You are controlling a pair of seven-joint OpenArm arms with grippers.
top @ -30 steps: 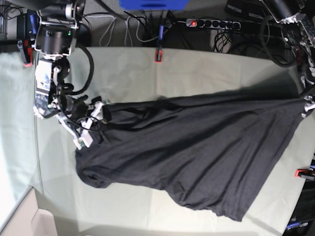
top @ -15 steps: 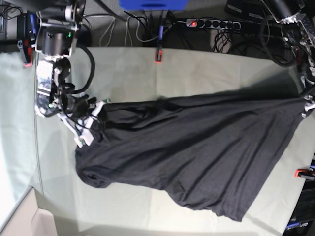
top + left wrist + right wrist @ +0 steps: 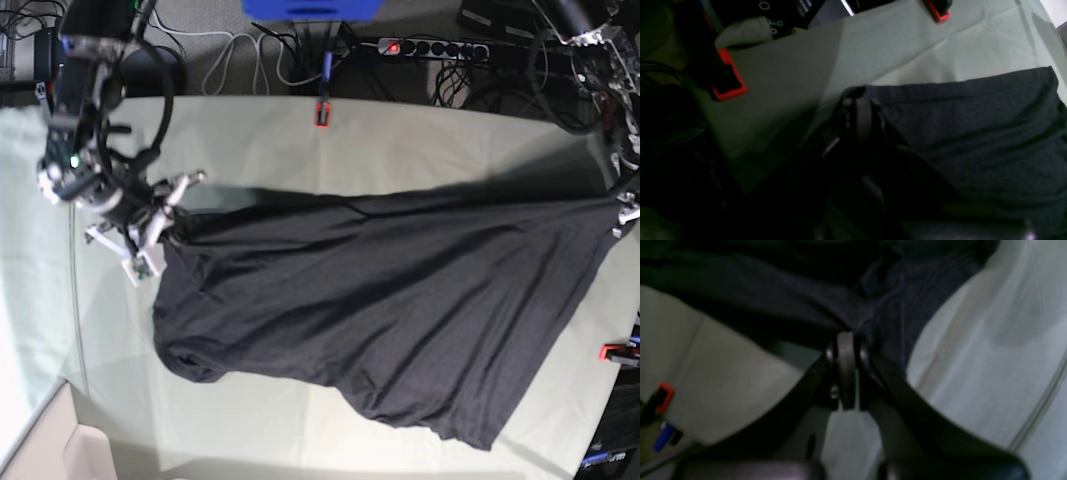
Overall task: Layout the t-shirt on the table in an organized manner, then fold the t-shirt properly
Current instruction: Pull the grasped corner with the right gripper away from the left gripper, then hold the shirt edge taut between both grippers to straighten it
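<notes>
Showing what the base view cannot, the right wrist view has the right gripper (image 3: 846, 340) clamped on the t-shirt (image 3: 780, 296); the left gripper (image 3: 858, 100) pinches its other edge over the table (image 3: 907, 43).

The right gripper (image 3: 847, 350) has its jaws pressed together on a gathered fold of the t-shirt (image 3: 826, 296). Below and beside the t-shirt lies the pale table (image 3: 990, 366), creased.
</notes>
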